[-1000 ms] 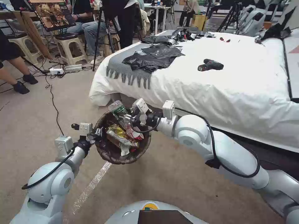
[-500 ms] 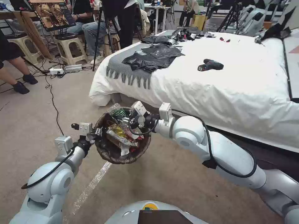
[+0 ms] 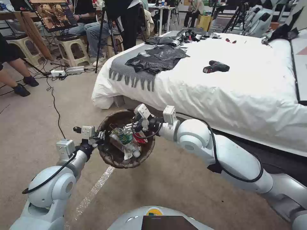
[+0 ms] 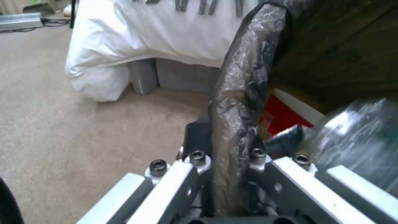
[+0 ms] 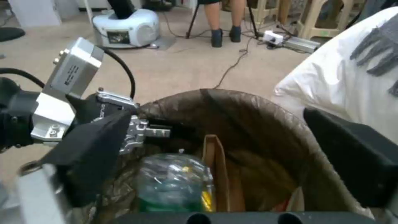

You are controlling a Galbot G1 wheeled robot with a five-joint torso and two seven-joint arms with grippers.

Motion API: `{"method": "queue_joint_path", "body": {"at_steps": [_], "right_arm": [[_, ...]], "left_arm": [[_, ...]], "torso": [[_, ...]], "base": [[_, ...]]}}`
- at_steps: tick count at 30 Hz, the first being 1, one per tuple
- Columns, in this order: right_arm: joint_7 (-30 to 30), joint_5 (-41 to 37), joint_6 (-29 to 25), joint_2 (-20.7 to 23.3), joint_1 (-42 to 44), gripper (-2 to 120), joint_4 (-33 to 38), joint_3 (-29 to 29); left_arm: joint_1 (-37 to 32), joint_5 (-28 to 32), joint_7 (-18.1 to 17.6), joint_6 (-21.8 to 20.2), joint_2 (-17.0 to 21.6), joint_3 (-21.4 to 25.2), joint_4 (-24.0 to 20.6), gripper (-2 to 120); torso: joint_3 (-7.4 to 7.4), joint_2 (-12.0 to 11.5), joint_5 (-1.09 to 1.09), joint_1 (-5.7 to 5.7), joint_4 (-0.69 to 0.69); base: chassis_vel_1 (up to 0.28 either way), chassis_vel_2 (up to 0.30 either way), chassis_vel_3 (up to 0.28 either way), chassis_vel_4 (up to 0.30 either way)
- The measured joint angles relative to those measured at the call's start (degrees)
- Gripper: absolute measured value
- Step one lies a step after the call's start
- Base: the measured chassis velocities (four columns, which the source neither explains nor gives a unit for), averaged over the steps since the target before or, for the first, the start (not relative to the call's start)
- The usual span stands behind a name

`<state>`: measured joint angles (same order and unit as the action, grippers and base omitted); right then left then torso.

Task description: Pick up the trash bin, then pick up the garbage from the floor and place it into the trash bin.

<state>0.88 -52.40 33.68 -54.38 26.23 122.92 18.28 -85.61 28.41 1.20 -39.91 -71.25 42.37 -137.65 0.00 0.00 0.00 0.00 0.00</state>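
Observation:
The trash bin (image 3: 120, 161), lined with a dark brown bag, hangs above the carpet. My left gripper (image 3: 99, 138) is shut on its near-left rim, and in the left wrist view the left gripper (image 4: 227, 157) clamps the bag-covered rim (image 4: 244, 77). Garbage lies inside: a crushed green-labelled bottle (image 3: 126, 140), a red packet (image 4: 282, 115) and a flat brown paper bag (image 5: 215, 168). My right gripper (image 3: 133, 129) hovers over the bin's mouth, open. Its black fingers (image 5: 91, 152) stand wide apart above the bottle (image 5: 174, 180), holding nothing.
A bed with a white duvet (image 3: 224, 92) stands close behind and to the right of the bin. A grey scarf (image 3: 128, 72), black bags and a drill (image 3: 216, 67) lie on it. Cables and a power strip (image 3: 59, 72) cross the floor at the back left, near stools.
The bottle was in the right gripper at the bin's far rim. It now lies inside the bin, and the right gripper has opened. The left arm and bin held still.

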Motion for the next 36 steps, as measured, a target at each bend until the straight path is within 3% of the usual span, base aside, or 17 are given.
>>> {"method": "queue_joint_path", "body": {"at_steps": [19,27,30,36], "right_arm": [[0.7,-1.1,0.0,0.5,0.7,100,1.4,-2.0],[1.6,-3.3,-0.4,0.9,2.3,100,3.1,-5.3],[1.7,-4.1,-1.2,1.7,3.1,100,4.5,-7.1],[2.0,-2.6,-7.1,7.8,7.4,100,6.8,-11.1]], "left_arm": [[-0.1,0.0,0.0,0.0,-0.2,0.0,-0.1,2],[-0.1,0.0,0.0,0.0,-0.2,0.0,-0.1,2],[-0.1,0.0,-0.1,0.0,-0.2,0.0,-0.1,2],[0.1,-0.1,-0.1,0.0,-0.3,0.0,0.1,2]], "torso": [[0.0,0.0,0.0,0.0,0.0],[0.0,0.0,0.0,0.0,0.0],[0.0,0.0,0.0,0.0,0.0],[0.0,0.0,0.0,0.0,-0.01]], "base": [[0.0,0.0,0.0,0.0],[0.0,0.0,0.0,0.0],[0.0,0.0,0.0,0.0],[0.0,0.0,0.0,0.0]]}}
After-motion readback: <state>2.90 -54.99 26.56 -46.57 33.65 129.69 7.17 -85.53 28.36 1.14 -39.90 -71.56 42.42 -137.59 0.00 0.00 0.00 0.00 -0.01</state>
